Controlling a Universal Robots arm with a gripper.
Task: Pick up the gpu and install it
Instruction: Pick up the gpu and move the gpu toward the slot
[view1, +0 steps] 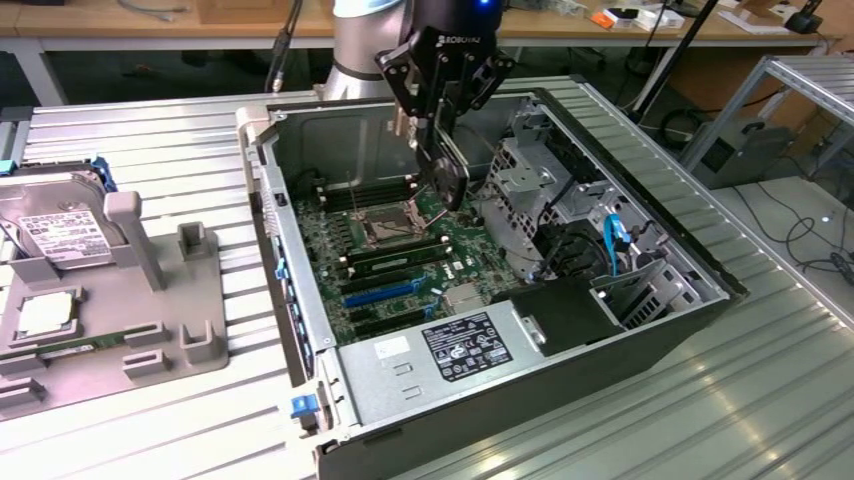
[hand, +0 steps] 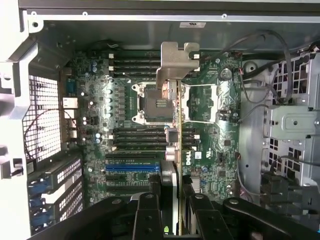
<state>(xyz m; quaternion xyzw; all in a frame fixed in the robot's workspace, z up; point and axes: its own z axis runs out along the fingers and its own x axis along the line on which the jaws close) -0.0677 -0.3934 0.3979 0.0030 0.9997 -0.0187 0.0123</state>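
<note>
on the desk (view1: 747, 400) the open computer case (view1: 400, 400) lies at the centre of the exterior view, its motherboard (view1: 461, 265) exposed. the pick-up is done: the gpu (view1: 447, 175) hangs edge-down over the board at upper centre (not yet seated, i judge), clamped between the half-closed fingers of the hand (view1: 437, 125).

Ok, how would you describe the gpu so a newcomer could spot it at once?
Start at the open computer case on the table. Over its motherboard the gripper holds the gpu on edge between its fingers. It is a thin dark card with a folded silvery bracket at one end, unlike the narrow memory sticks seated in slots.
</note>
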